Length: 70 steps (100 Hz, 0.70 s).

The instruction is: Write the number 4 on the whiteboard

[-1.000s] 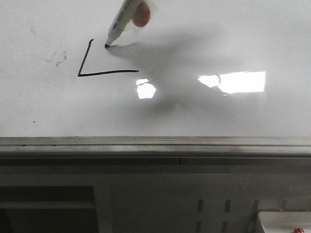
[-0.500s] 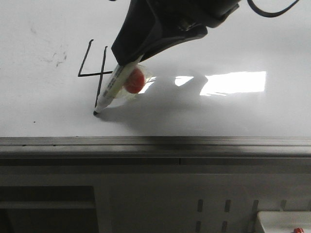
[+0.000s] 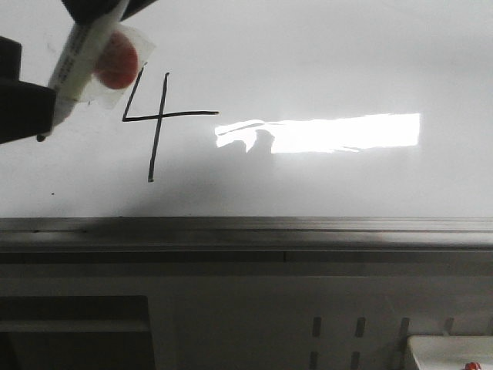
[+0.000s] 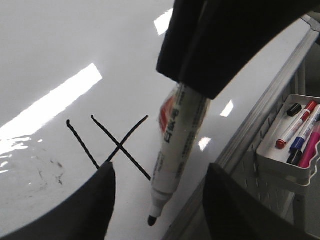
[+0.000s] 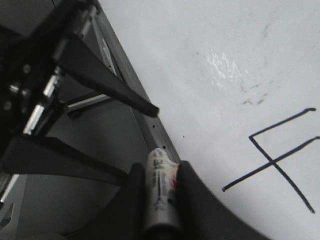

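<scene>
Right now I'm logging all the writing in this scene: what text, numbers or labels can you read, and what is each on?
"4": hand-drawn in black on the whiteboard, the number 4.
Marker barrel: printed black characters and a red label, too blurred to read.
Pens in the side tray: no readable print.

At the right edge of the left wrist frame we saw a white tray fixed against a perforated grey panel. Inside it lay several pens: a red-capped marker, a blue-capped one just beside it, a pink one along the tray's outer side, and a black cap at the far end. In the front frame, that tray's corner showed at the lower right, with slotted holes in the panel just to its left. At the lower left of the front frame we made out a dark recess crossed by a pale horizontal bar.
</scene>
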{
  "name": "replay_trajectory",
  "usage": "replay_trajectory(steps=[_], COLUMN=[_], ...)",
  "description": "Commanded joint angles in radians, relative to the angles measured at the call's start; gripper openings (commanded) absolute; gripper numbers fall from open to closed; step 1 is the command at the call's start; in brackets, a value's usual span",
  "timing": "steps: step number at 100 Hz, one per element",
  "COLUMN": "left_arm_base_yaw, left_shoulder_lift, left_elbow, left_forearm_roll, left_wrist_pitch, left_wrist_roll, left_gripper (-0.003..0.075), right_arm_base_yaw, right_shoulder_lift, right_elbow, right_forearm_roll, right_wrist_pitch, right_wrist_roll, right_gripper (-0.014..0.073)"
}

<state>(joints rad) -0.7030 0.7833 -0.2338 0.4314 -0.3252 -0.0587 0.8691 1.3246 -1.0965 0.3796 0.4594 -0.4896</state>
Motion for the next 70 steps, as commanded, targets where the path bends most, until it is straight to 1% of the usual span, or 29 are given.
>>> replay_trajectory(steps=[1,24,29,36,39,40,41,43,44,46,58,62,65,66,67,68,69,70], left_arm_base_yaw=[-0.009,-0.009,-0.009,-0.009,-0.009,-0.009,-0.009,-0.009,-0.009,-0.009,-0.009,-0.009,-0.009,-0.009,-0.009,-0.009,-0.009,-0.009], left_shoulder_lift=[0.026,0.078,0.079,0.082,0.082,0.082,0.082,0.082,0.082,0.082,0.082,0.082,0.082,0.082,0.082,0.082,0.082,0.082], left_elbow=[-0.033,-0.033,-0.033,-0.033,-0.033,-0.033,-0.033,-0.033,-0.033,-0.033,-0.033,-0.033,-0.033,-0.033,-0.033,-0.033,-0.033,-0.033], left_forearm_roll=[-0.029,-0.029,-0.029,-0.029,-0.029,-0.029,-0.029,-0.029,-0.027,-0.027,-0.025,-0.025,-0.025,-0.025,-0.025,-0.025,-0.025,-0.025], left_wrist_pitch=[-0.097,-0.158,-0.166,-0.164,-0.164,-0.162,-0.162,-0.162,-0.162,-0.162,-0.162,-0.162,-0.162,-0.162,-0.162,-0.162,-0.162,-0.162], left_wrist_roll=[-0.008,-0.008,-0.008,-0.008,-0.008,-0.008,-0.008,-0.008,-0.008,-0.008,-0.008,-0.008,-0.008,-0.008,-0.008,-0.008,-0.008,-0.008], left_gripper=[0.0368,0.0366,0.0342,0.0227,0.0143,0.0125,0.0090,0.0053,0.0018,-0.0022,-0.0020,-0.0020,-0.0020,-0.0020,-0.0020,-0.0020,-0.0020,-0.0020], right_arm_base_yaw=[0.011,0.018,0.018,0.018,0.018,0.018,0.018,0.018,0.018,0.018,0.018,0.018,0.018,0.018,0.018,0.018,0.018,0.018], right_shoulder_lift=[-0.037,-0.037,-0.037,-0.037,-0.037,-0.037,-0.037,-0.037,-0.037,-0.037,-0.037,-0.037,-0.037,-0.037,-0.037,-0.037,-0.037,-0.037], right_elbow=[-0.048,-0.048,-0.048,-0.048,-0.048,-0.048,-0.048,-0.048,-0.048,-0.048,-0.048,-0.048,-0.048,-0.050,-0.050,-0.050,-0.052,-0.052], right_forearm_roll=[-0.002,-0.002,-0.002,-0.002,-0.002,-0.002,-0.002,0.004,0.009,0.017,0.032,0.032,0.032,0.032,0.032,0.032,0.032,0.032], right_wrist_pitch=[-0.035,-0.011,-0.011,-0.010,-0.010,-0.010,-0.010,-0.008,-0.008,-0.008,-0.008,-0.008,-0.008,-0.010,-0.010,-0.012,-0.015,-0.019], right_wrist_roll=[-0.010,-0.010,-0.010,-0.010,-0.010,-0.010,-0.010,-0.010,-0.010,-0.010,-0.010,-0.010,-0.010,-0.010,-0.010,-0.010,-0.010,-0.010], right_gripper=[-0.0064,-0.0064,-0.0064,-0.0064,-0.0064,-0.0064,-0.0064,-0.0064,-0.0064,-0.0064,-0.0062,-0.0036,0.0008,0.0057,0.0057,0.0095,0.0116,0.0161])
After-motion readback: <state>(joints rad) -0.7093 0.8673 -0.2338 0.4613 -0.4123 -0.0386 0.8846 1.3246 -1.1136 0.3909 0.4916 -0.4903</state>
